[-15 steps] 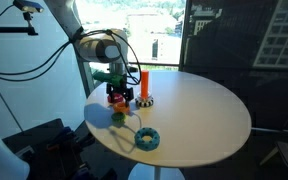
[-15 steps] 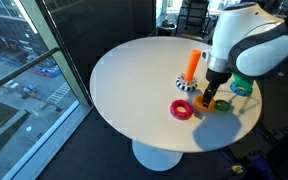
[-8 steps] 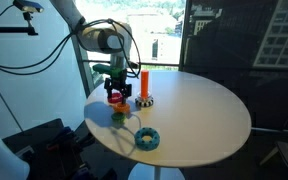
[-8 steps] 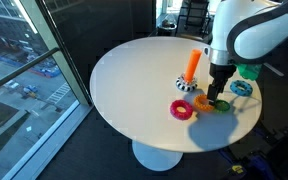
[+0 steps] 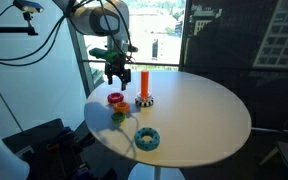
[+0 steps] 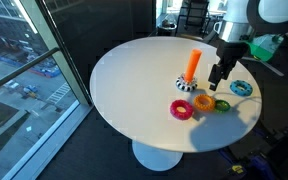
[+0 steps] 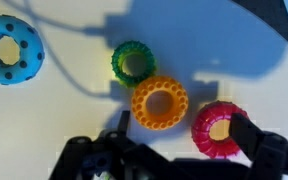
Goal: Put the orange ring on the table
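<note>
1. At the 6 o'clock edge of the wrist view, the hand point(image 7: 174, 158): two dark fingers point(image 7: 262, 150) spread well apart, nothing between them.
2. Just beyond the fingertips, toward 12 o'clock, the orange ring point(image 7: 159, 102): flat on the white bench point(image 7: 69, 118), hole up, clear of the hand.
3. At 4 o'clock from the orange ring and just beside it, the red ring point(image 7: 219, 128), also flat, its outer edge crossed by one finger.
4. At 11 o'clock from the orange ring, touching it or very nearly, the green ring point(image 7: 134, 63).
5. Farther off at 10 o'clock, well apart from the other three, the blue ring point(image 7: 12, 50): larger, dotted with dark studs, cut by the picture's edge.
6. In an exterior view, the hand point(image 6: 216, 78) pointing down, hanging above the orange ring point(image 6: 204, 102) with a clear gap; red ring point(image 6: 182, 109) at 8 o'clock from the orange one, green ring point(image 6: 223, 104) at 3 o'clock, blue ring point(image 6: 241, 88) beyond the green.
7. Near the rings at 11 o'clock, not touching them, an upright orange-red peg point(image 6: 192, 65) on a black-and-white base point(image 6: 187, 86).
8. In an exterior view, the hand point(image 5: 114, 72) above the red ring point(image 5: 115, 98) close to the bench's rim, the peg point(image 5: 143, 82) at 3 o'clock from the hand, the blue ring point(image 5: 147, 138) nearest the camera; orange ring plain to see there, between the red and green ones.
</note>
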Controlling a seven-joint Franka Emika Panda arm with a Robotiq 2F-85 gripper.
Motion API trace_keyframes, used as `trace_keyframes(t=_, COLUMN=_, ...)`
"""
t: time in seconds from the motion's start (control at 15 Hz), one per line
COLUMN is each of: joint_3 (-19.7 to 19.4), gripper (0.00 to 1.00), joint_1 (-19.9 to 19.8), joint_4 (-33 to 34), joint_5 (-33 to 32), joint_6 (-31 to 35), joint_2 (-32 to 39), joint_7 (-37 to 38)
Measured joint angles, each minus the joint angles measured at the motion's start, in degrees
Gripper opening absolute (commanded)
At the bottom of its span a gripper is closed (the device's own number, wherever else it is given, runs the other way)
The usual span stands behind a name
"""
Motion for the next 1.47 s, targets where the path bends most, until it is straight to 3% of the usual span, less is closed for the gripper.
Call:
trace_keyframes(t=0.4, joint_3=-0.2, gripper=1.0, joint_1=-0.8, joint_4=-1.2, joint_5=0.0, joint_6=-1.6, joint_2=-9.0, joint_7=7.5)
trace_keyframes(t=0.73, joint_3=-0.2, gripper=1.0, joint_1=-2.1, joint_4=0.5, joint_5=-0.1, joint_6=-8.5, joint_2=-15.0, joint_7=11.9)
trace_keyframes(t=1.13, joint_3=-0.1, gripper=1.0, joint_1=-2.8, joint_4=5.8, joint_5=-1.7, joint_6=-17.5, joint_2=-16.6, joint_7=14.8)
trace_keyframes(t=1.47, joint_3=-0.1, gripper=1.0, joint_1=-2.8, joint_4=5.9, joint_5=-1.7, joint_6=-17.7, joint_2=-16.3, joint_7=14.8)
